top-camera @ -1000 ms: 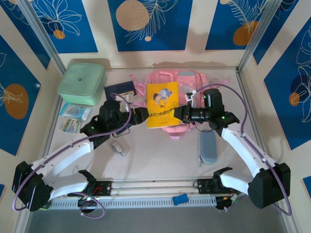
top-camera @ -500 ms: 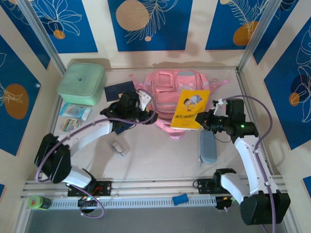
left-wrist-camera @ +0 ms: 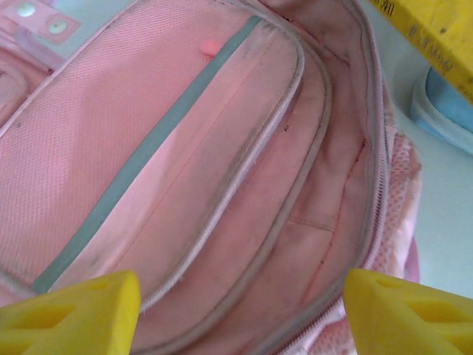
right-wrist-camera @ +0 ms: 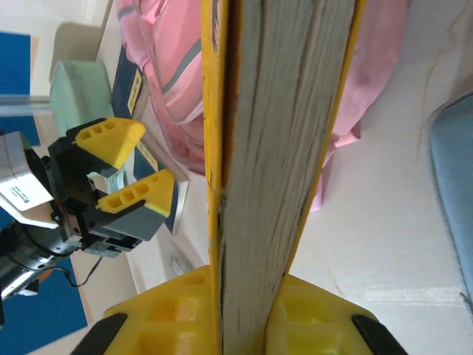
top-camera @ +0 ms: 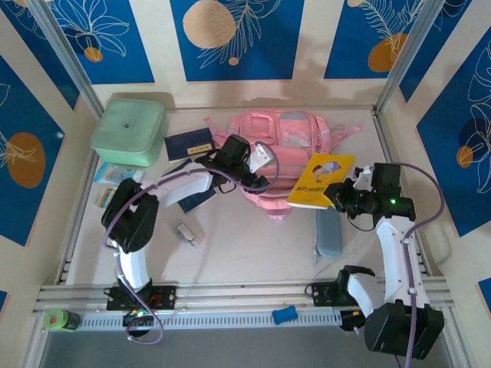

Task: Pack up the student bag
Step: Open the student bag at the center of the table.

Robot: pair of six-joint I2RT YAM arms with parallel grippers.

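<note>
Top view, bottom edge: a blue clip (top-camera: 284, 314) on the rail and a green bottle (top-camera: 57, 318) in the lower left corner. Up a bit, left of centre, a small grey item (top-camera: 186, 233) sits on the table (top-camera: 253, 253); can't tell what it is. Right of centre, a grey-blue case (top-camera: 328, 232) lies flat, just below your right gripper.

Your right gripper (right-wrist-camera: 247, 314) is clamped on the yellow book (top-camera: 321, 180). In the right wrist view the pads (right-wrist-camera: 310, 310) pinch the book's lower edge from both sides, with the page edges facing the camera. In the top view the book sits tilted at right of centre, cover up, its left corner near the bag's right side. Touching or not, can't tell.

Your left gripper (top-camera: 261, 159) is at centre frame over the bag's left half, jaws wide with nothing between them. In the left wrist view its fingertips (left-wrist-camera: 70, 310) sit in the two bottom corners. The bag's open pink inside, with a grey-blue strip, shows between and above them.

The bag (top-camera: 295, 134) lies flat at upper centre, toward the back of the table. Left of it is a navy book (top-camera: 189, 144), partly under your left arm. Packets (top-camera: 113, 175) are at mid left. A mint box (top-camera: 129, 130) sits in the table's upper left corner, apart from the bag.
</note>
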